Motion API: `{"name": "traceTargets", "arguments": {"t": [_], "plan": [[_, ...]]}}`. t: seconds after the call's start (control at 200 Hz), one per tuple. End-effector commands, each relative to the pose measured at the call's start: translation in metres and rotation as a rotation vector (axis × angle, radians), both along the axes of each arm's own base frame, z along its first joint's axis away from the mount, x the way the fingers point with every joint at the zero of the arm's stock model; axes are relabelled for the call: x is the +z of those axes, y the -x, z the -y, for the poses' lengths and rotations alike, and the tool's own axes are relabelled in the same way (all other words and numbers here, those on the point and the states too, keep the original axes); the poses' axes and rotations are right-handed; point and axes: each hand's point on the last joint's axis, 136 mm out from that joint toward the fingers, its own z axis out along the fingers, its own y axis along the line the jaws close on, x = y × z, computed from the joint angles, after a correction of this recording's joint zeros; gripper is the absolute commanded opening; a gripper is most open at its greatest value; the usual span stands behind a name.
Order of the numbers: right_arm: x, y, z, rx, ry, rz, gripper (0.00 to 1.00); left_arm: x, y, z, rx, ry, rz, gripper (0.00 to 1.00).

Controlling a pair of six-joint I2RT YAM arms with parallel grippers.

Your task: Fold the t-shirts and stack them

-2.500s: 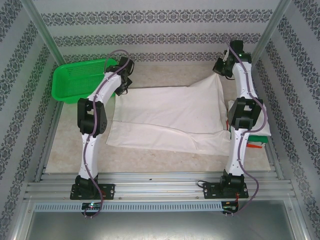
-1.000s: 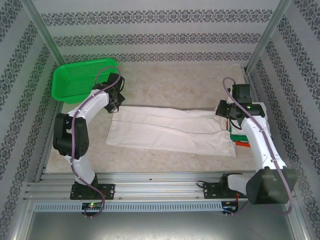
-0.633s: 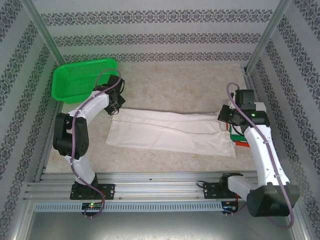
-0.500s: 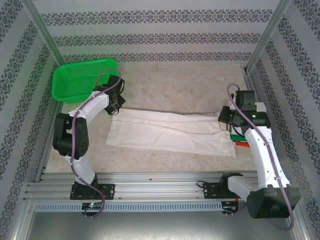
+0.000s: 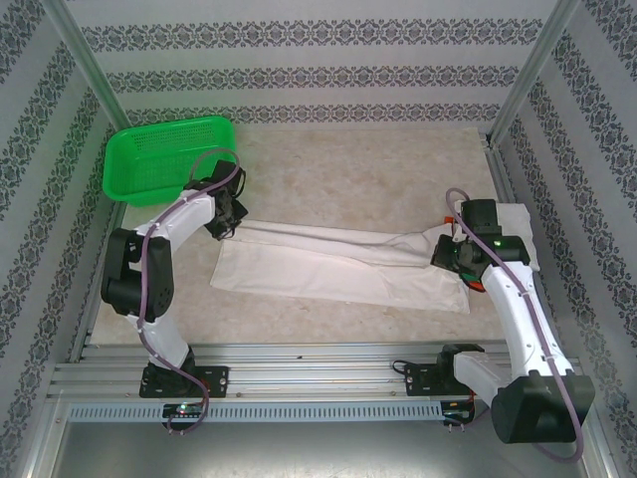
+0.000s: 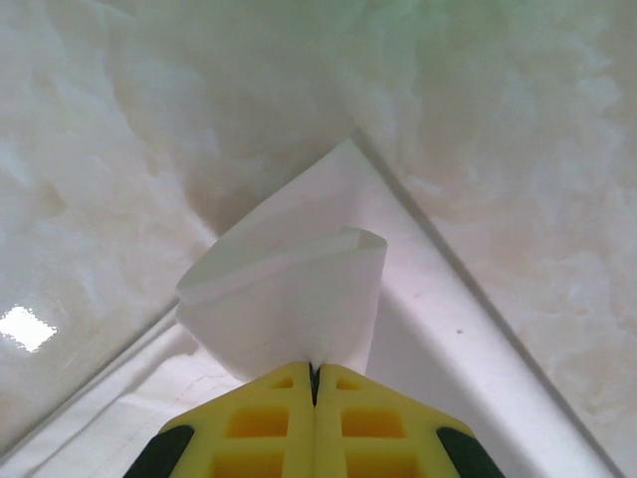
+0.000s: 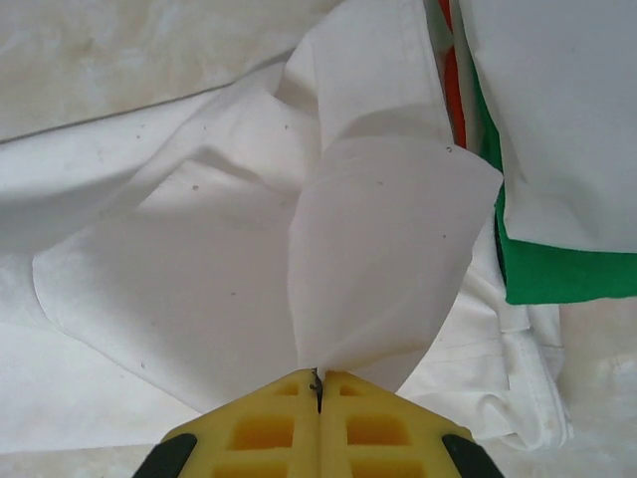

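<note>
A white t-shirt (image 5: 338, 267) lies stretched across the table, its far edge folded forward into a long band. My left gripper (image 5: 231, 221) is shut on the shirt's far left corner, and the pinched white cloth (image 6: 299, 299) fans out from the yellow fingertips (image 6: 261, 423). My right gripper (image 5: 445, 254) is shut on the far right corner, where white cloth (image 7: 388, 259) rises from its fingertips (image 7: 269, 428). Folded t-shirts (image 5: 518, 239) are stacked at the right, partly behind my right arm, showing green (image 7: 557, 269) and orange-red (image 7: 453, 90) edges.
A green mesh basket (image 5: 159, 159) stands at the back left, close to my left arm. Bare beige table (image 5: 368, 169) stretches behind the shirt. Patterned walls and metal posts enclose the table, and a metal rail (image 5: 318, 363) runs along its near edge.
Both grippers have pulled the raised far half of the shirt toward the near side and down, folding it over the near half. The right gripper has dropped lower and moved nearer in the last half second.
</note>
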Motion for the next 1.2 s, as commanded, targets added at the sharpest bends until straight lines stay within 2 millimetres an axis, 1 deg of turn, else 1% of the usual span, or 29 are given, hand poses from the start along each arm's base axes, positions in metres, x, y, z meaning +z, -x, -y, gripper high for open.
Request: {"name": "traceTargets", "arguments": {"t": [0.0, 0.14, 0.23, 0.29, 0.395, 0.47, 0.535, 0.669, 0.774, 0.864, 0.964, 1.064, 1.194], "plan": [[-0.016, 0.010, -0.002, -0.020, -0.005, -0.067, 0.00, 0.002, 0.008, -0.005, 0.002, 0.009, 0.011, 0.00], [-0.031, 0.015, 0.003, -0.058, 0.009, -0.125, 0.00, -0.009, 0.016, -0.001, 0.006, 0.040, -0.007, 0.00], [-0.027, 0.009, 0.003, -0.065, 0.005, -0.107, 0.00, -0.006, 0.012, 0.001, -0.001, 0.050, -0.003, 0.00], [-0.018, 0.003, 0.003, -0.061, 0.007, -0.080, 0.00, 0.004, 0.006, 0.003, -0.010, 0.051, 0.015, 0.00], [-0.005, -0.004, 0.006, -0.049, 0.029, -0.058, 0.00, 0.026, -0.006, 0.005, -0.019, 0.058, 0.071, 0.00], [0.003, -0.008, 0.008, -0.040, 0.042, -0.053, 0.00, 0.041, -0.008, 0.006, -0.020, 0.066, 0.106, 0.00], [0.008, -0.008, 0.009, -0.038, 0.052, -0.049, 0.00, 0.052, -0.005, 0.005, -0.016, 0.070, 0.128, 0.00], [0.013, -0.005, 0.011, -0.044, 0.055, -0.032, 0.00, 0.066, 0.013, 0.000, -0.001, 0.072, 0.159, 0.00], [0.010, -0.001, 0.012, -0.046, 0.052, -0.038, 0.00, 0.065, 0.031, 0.000, 0.014, 0.093, 0.147, 0.00], [0.008, 0.002, 0.013, -0.048, 0.052, -0.044, 0.00, 0.060, 0.046, -0.001, 0.019, 0.105, 0.128, 0.00], [0.006, 0.003, 0.011, -0.044, 0.047, -0.045, 0.00, 0.054, 0.060, -0.005, 0.026, 0.091, 0.111, 0.00], [0.004, 0.005, 0.011, -0.041, 0.041, -0.051, 0.00, 0.044, 0.071, -0.012, 0.039, 0.064, 0.083, 0.00], [-0.001, 0.011, 0.014, -0.053, 0.048, -0.070, 0.00, 0.029, 0.079, -0.011, 0.042, 0.072, 0.054, 0.00]]}}
